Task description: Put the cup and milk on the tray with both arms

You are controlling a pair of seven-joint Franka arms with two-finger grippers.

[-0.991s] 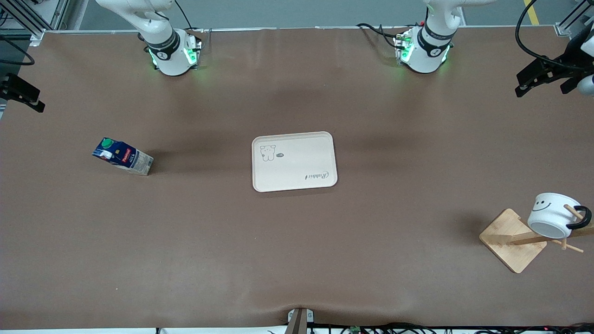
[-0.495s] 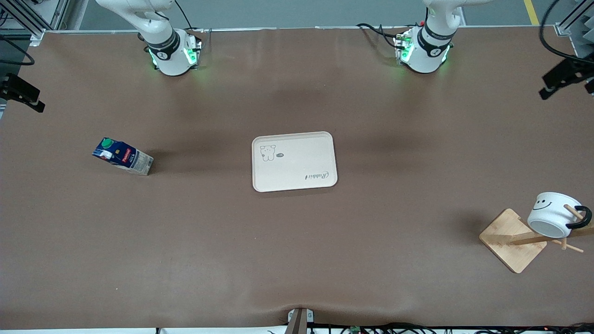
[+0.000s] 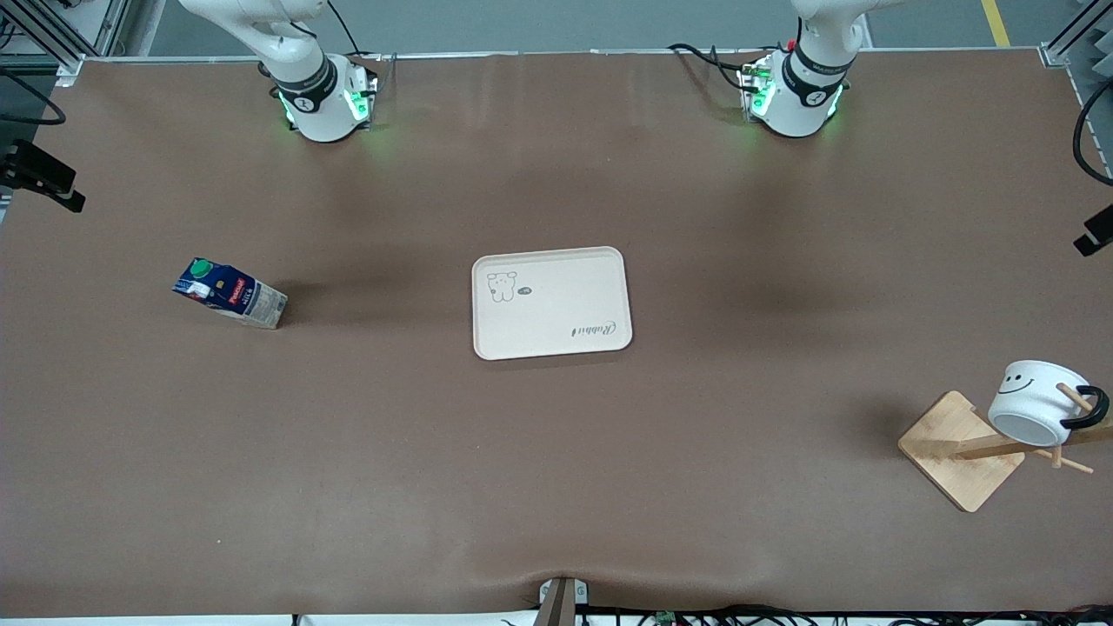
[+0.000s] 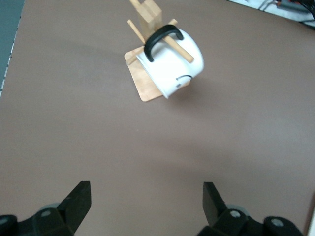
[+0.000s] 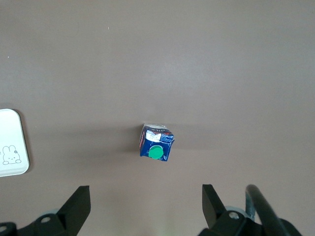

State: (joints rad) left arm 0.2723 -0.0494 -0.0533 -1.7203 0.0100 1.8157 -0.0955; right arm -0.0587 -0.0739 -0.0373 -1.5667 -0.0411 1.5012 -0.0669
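The cup point(image 3: 1035, 404) hangs tilted by its black handle on a peg of a wooden rack, at the left arm's end of the table; it also shows in the left wrist view point(image 4: 172, 69). My left gripper point(image 4: 146, 194) is open and empty, high over bare table short of the cup. The milk point(image 3: 229, 293) stands upright at the right arm's end. My right gripper point(image 5: 146, 196) is open and empty, high above the milk point(image 5: 156, 143). The tray point(image 3: 551, 303) lies bare at the table's middle, and its corner shows in the right wrist view point(image 5: 12, 147).
The wooden rack's square base point(image 3: 956, 452) lies on the table under the cup, and its post and pegs stick out past the cup point(image 4: 147, 14). Brown table surface runs between the tray and both objects.
My left gripper has slid toward the left arm's end of the table, almost out of the front view, and closer to the cup. The right arm, milk, cup and tray have not moved.
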